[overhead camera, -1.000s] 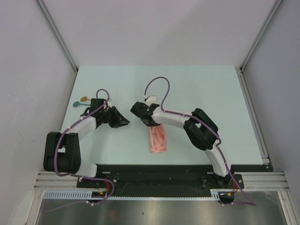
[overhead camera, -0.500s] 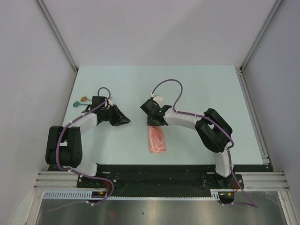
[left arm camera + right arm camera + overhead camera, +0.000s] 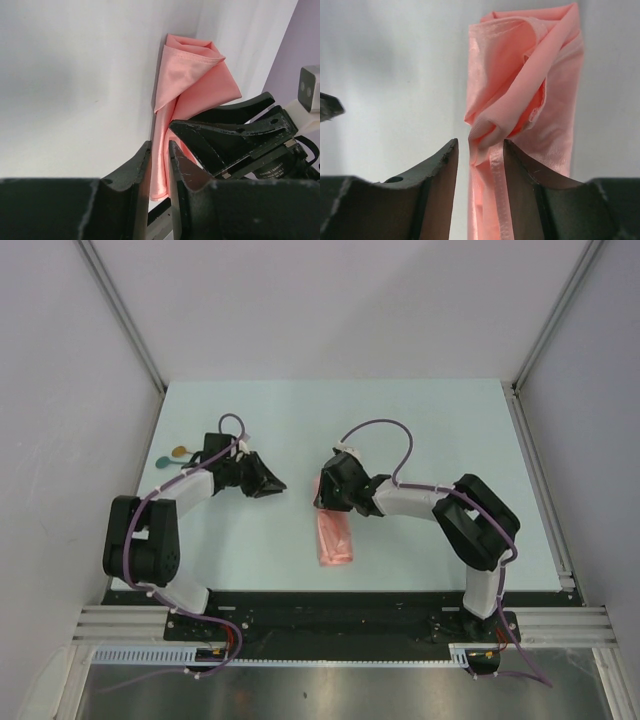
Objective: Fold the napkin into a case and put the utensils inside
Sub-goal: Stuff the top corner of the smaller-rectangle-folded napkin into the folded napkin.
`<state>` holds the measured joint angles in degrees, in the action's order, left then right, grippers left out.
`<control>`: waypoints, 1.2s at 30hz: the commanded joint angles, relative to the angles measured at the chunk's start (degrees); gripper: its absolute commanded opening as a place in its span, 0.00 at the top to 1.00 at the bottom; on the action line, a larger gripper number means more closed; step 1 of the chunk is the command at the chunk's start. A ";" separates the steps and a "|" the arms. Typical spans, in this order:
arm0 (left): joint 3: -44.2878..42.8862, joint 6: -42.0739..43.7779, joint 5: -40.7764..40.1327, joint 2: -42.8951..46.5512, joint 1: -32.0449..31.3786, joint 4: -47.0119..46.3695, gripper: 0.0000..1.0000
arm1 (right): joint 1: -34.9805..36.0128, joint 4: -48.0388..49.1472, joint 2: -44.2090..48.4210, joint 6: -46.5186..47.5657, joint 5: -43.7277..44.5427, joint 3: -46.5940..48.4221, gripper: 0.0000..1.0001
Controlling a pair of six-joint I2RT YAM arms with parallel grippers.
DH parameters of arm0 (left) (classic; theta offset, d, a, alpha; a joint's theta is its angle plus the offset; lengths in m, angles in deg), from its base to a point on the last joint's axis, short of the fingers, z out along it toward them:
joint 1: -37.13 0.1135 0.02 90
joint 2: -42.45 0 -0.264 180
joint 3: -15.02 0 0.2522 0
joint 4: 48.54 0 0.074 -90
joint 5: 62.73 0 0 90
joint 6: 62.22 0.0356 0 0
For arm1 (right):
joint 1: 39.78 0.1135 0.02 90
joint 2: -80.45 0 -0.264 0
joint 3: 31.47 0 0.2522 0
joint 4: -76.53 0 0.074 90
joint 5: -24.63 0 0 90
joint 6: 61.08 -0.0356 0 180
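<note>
Where the napkin point(image 3: 335, 538) lies: on the table point(image 3: 430, 430) ahead of the gap midway between the two arms' bases, a narrow pink strip in loose layers, not yet a tidy case.
Long axis: near to far, almost straight away from the arm bases.
Right claw point(image 3: 480, 145): at the strip's far end, looking down its length; jaws spread, a rolled fold of cloth standing between them. The fold seems to sit there loosely and not pinched hard.
Left claw point(image 3: 159, 146): left of the strip's far end and apart from it, pointing toward it; jaws only narrowly parted, nothing between them.
Spoons point(image 3: 173, 455): two, side by side at the far left of the table, beyond the left arm, well apart from the napkin.
Key relation: the strip runs from the right claw back toward the bases, so any tidying pull or tuck goes along that line. The right arm is plainly the nearer one to the cloth; the left is nearer the spoons.
Step in hand: probably finishing the fold; the top layers look puffed and twisted.
Risk: dragging the loose fold could undo the layers.
</note>
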<state>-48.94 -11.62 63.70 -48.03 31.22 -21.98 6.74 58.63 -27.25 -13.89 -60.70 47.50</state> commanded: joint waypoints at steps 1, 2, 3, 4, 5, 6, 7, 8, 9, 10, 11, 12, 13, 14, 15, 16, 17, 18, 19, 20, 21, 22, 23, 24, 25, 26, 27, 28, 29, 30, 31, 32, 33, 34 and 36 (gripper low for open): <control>-3.50 0.99 1.19 -1.19 -2.61 -0.75 0.76 | -1.17 8.88 3.11 1.32 -4.14 -1.66 0.51; -4.12 0.90 1.28 -1.37 -2.96 -0.84 0.77 | -1.08 9.50 3.55 1.41 -5.62 -2.01 0.49; -4.56 0.81 1.19 -1.89 -3.31 -0.76 0.78 | -1.26 10.55 3.64 1.41 -6.07 -2.63 0.48; -5.08 0.81 1.19 -2.33 -4.01 -0.67 0.78 | -1.35 11.08 3.72 1.50 -6.42 -2.98 0.47; -6.22 0.90 1.11 -2.68 -4.28 -0.41 0.79 | -1.52 11.78 3.73 1.50 -7.21 -3.33 0.47; -6.75 0.90 0.84 -3.38 -4.63 -0.06 0.79 | -1.87 13.01 3.55 1.32 -7.74 -3.94 0.47; -7.28 0.90 0.75 -3.74 -5.16 0.03 0.79 | -2.57 13.71 3.20 1.15 -9.40 -4.30 0.47; -8.24 0.99 0.49 -4.00 -5.42 0.12 0.79 | -3.01 14.42 2.94 1.15 -10.02 -4.74 0.47; -8.77 1.25 0.14 -4.70 -5.69 0.64 0.78 | -3.45 16.43 2.85 1.15 -10.72 -5.35 0.47; -9.39 1.60 -0.04 -5.06 -6.21 1.00 0.75 | -4.15 17.66 2.93 1.15 -12.04 -6.57 0.47; -10.35 2.21 0.22 -5.41 -6.48 1.26 0.72 | -4.42 18.63 2.93 1.41 -12.75 -7.20 0.47; -10.88 2.74 0.31 -5.76 -6.74 1.79 0.70 | -4.68 20.56 2.93 1.67 -13.36 -7.64 0.47; -11.41 3.18 0.14 -6.37 -7.18 2.05 0.63 | -4.95 21.10 2.85 1.85 -14.59 -8.25 0.47; -11.76 3.62 0.14 -6.73 -7.27 2.14 0.59 | -5.65 21.80 2.59 2.02 -15.47 -8.69 0.48; -11.86 3.63 0.75 -7.08 -7.36 1.54 0.56 | -6.00 24.51 2.58 2.11 -16.17 -9.39 0.49; -11.86 3.54 1.54 -7.78 -7.62 1.09 0.52 | -6.35 26.01 2.58 1.94 -17.49 -10.44 0.51; -12.20 3.89 2.15 -8.31 -7.80 0.83 0.50 | -6.97 27.42 2.67 1.94 -18.11 -11.93 0.52; -12.64 4.15 2.42 -8.66 -7.97 1.26 0.50 | -7.32 29.78 2.76 2.20 -18.72 -12.64 0.53; -13.08 4.59 2.25 -8.92 -8.50 1.79 0.48 | -7.67 30.41 2.50 2.46 -20.47 -12.91 0.58; -14.48 5.64 1.99 -9.88 -8.85 2.58 0.48 | -7.94 30.94 2.23 2.64 -21.36 -13.18 0.61; -15.28 6.17 1.72 -10.33 -9.20 3.80 0.47 | -8.55 32.25 1.88 2.64 -22.32 -13.44 0.64; -16.07 6.61 1.72 -11.03 -9.90 4.34 0.47 | -8.73 33.22 1.36 2.38 -23.99 -13.70 0.66; -17.73 7.31 1.81 -12.08 -10.26 4.95 0.46 | -8.99 34.45 1.00 2.12 -24.70 -14.49 0.68; -18.44 7.40 1.98 -12.70 -10.61 5.65 0.46 | -9.25 36.47 0.74 1.42 -25.49 -14.67 0.69; -19.06 7.40 2.16 -13.14 -11.13 5.66 0.46 | -9.43 37.18 -0.22 1.15 -26.89 -14.85 0.72; -19.85 7.14 2.25 -13.93 -11.40 5.75 0.45 | -9.61 37.97 -0.58 0.97 -27.77 -14.94 0.74; -20.20 7.05 2.51 -14.29 -11.66 5.49 0.45 | -9.87 39.02 -1.02 0.80 -28.48 -14.94 0.76; -20.81 7.14 2.34 -14.64 -12.36 5.66 0.45 | -9.96 39.38 -1.37 0.53 -29.53 -14.85 0.78; -22.21 7.58 1.90 -14.99 -12.80 6.62 0.44 | -9.96 39.82 -2.07 0.53 -29.89 -14.76 0.78; -22.92 7.84 1.55 -15.51 -13.16 7.06 0.44 | -9.96 39.91 -2.42 0.36 -30.24 -14.67 0.78; -23.63 8.28 0.41 -15.78 -14.03 7.41 0.44 | -10.22 40.44 -2.69 0.01 -31.11 -14.76 0.77; -24.94 9.07 -0.03 -16.13 -14.39 8.29 0.44 | -10.31 41.22 -3.13 0.00 -31.38 -14.85 0.76; -25.47 9.25 -0.47 -16.83 -14.91 8.56 0.44 | -10.75 41.41 -3.30 -0.17 -31.91 -15.02 0.74; -26.61 9.42 -1.09 -17.19 -15.09 8.82 0.44 | -10.75 41.76 -3.39 0.00 -32.43 -15.02 0.74; -27.15 9.16 -0.83 -18.06 -15.36 9.00 0.44 | -11.19 41.93 -3.74 0.18 -33.05 -15.11 0.68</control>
<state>-72.57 -4.54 63.35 -64.84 16.86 -14.22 -3.71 95.61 -30.15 -13.67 -90.38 32.70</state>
